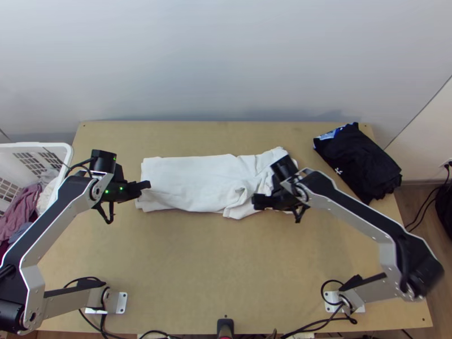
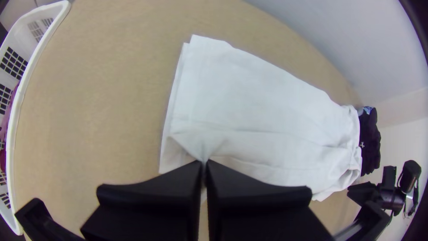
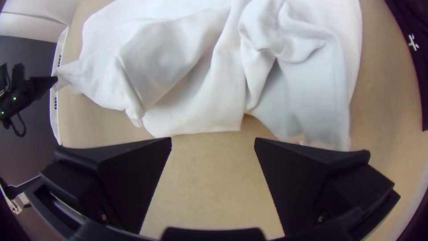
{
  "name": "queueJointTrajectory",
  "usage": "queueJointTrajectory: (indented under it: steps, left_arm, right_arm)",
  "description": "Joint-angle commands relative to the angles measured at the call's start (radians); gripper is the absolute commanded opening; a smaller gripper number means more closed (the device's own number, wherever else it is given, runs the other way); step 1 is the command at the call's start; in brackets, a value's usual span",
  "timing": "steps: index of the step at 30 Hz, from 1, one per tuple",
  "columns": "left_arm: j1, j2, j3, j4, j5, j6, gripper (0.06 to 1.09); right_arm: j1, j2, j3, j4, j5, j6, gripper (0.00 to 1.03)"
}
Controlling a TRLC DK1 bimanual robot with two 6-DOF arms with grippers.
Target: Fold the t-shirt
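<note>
Wooden table (image 1: 226,271): white t-shirt (image 1: 192,178) part-folded, rumpled towards three o'clock; left gripper (image 2: 204,163) pinches nine-o'clock end, right gripper (image 3: 213,141) spread wide; final folds likely remain.

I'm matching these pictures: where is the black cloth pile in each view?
Top view: black pile at the far right corner of the wooden table.
Left wrist view: past the far end of the white fabric t-shirt.
Right wrist view: across bare table from the t-shirt.
Shared landmark: the t-shirt.
</note>
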Motion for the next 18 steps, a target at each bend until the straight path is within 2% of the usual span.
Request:
queueJointTrajectory:
  steps: [1, 5, 7, 9, 11, 12, 13, 16, 18]
  left_arm:
    - [-0.001, -0.001, -0.004, 0.001, -0.001, -0.003, 0.10]
    - [0.002, -0.004, -0.007, 0.001, -0.001, 0.000, 0.10]
    - [0.002, -0.005, -0.008, 0.001, -0.001, 0.000, 0.10]
    - [0.002, -0.005, -0.008, 0.001, -0.001, 0.000, 0.10]
    - [0.002, -0.007, -0.010, 0.001, -0.001, 0.000, 0.10]
    - [0.002, -0.008, -0.011, 0.001, -0.001, 0.000, 0.10]
    - [0.002, -0.010, -0.011, 0.001, 0.000, 0.000, 0.10]
    - [0.004, -0.018, -0.011, -0.004, -0.001, 0.002, 0.10]
    - [0.004, -0.024, -0.011, -0.007, 0.000, 0.002, 0.10]
  right_arm:
    - [0.014, 0.133, 0.000, 0.083, -0.006, -0.007, 0.86]
    - [0.007, 0.175, 0.013, 0.117, -0.006, -0.009, 0.86]
    - [0.007, 0.181, 0.016, 0.140, -0.005, -0.009, 0.78]
    - [0.007, 0.181, 0.014, 0.162, -0.003, -0.010, 0.63]
    - [0.004, 0.173, 0.016, 0.169, 0.006, -0.018, 0.41]
    - [0.004, 0.167, 0.019, 0.169, 0.012, -0.032, 0.26]
    - [0.002, 0.155, 0.019, 0.169, 0.020, -0.039, 0.18]
    - [-0.012, 0.116, 0.010, 0.155, 0.027, -0.050, 0.04]
    - [-0.024, 0.092, 0.002, 0.126, 0.027, -0.055, 0.03]
